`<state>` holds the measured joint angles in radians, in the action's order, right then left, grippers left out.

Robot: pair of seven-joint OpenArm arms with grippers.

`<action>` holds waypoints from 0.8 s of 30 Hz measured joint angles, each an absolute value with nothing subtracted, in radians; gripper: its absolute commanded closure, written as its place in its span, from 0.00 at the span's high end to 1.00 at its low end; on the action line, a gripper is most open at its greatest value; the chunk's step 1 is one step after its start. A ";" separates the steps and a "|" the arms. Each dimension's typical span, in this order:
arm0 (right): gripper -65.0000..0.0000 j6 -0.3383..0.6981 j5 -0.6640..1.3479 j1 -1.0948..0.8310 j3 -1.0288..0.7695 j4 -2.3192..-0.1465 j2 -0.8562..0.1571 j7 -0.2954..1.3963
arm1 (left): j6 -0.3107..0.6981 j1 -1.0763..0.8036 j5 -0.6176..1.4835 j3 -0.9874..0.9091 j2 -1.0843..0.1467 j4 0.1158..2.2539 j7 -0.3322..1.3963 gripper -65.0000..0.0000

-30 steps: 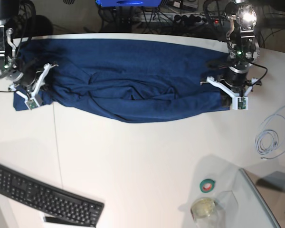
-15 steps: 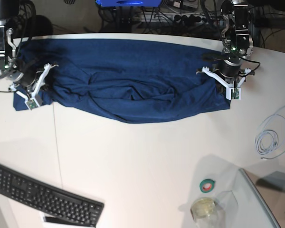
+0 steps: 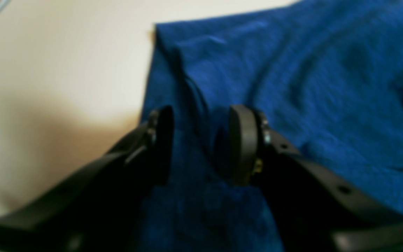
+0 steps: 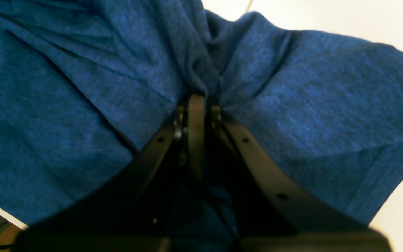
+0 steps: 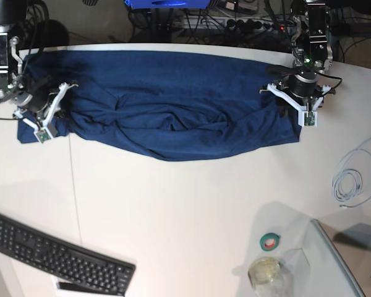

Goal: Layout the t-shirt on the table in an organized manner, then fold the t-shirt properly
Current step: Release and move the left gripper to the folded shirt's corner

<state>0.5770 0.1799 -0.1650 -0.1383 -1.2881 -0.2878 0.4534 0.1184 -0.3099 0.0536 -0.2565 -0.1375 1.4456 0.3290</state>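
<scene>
Table [image 5: 173,210] bare in front of t-shirt [image 5: 167,105]; keyboard [image 5: 59,257] blocks one near corner, tape roll [image 5: 271,241], jar [image 5: 266,271], cable coil [image 5: 349,182] crowd the other.

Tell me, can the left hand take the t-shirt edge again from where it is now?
Probably yes: the left hand is open directly over the t-shirt edge, nothing between.

base: bright, even overhead light, sharp focus, dark background beyond the table [image 5: 173,204], mild bowing at edges | left wrist: blurred throughout, soft broad shadow on the tabletop left of the left gripper [image 3: 201,140] | right wrist: t-shirt [image 4: 82,87] weave crisp, near black fingers soft, white corners overexposed
</scene>
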 measured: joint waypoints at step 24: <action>0.01 0.577 0.180 -0.164 -0.138 -1.288 -0.287 0.455 | 0.120 -0.126 0.053 -0.305 -0.133 1.287 0.326 0.63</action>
<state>0.5770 0.1802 -0.1638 -0.1375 -1.2881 -0.2874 0.4545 0.1196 -0.1257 0.0532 -0.3054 -0.1333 1.2865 0.3256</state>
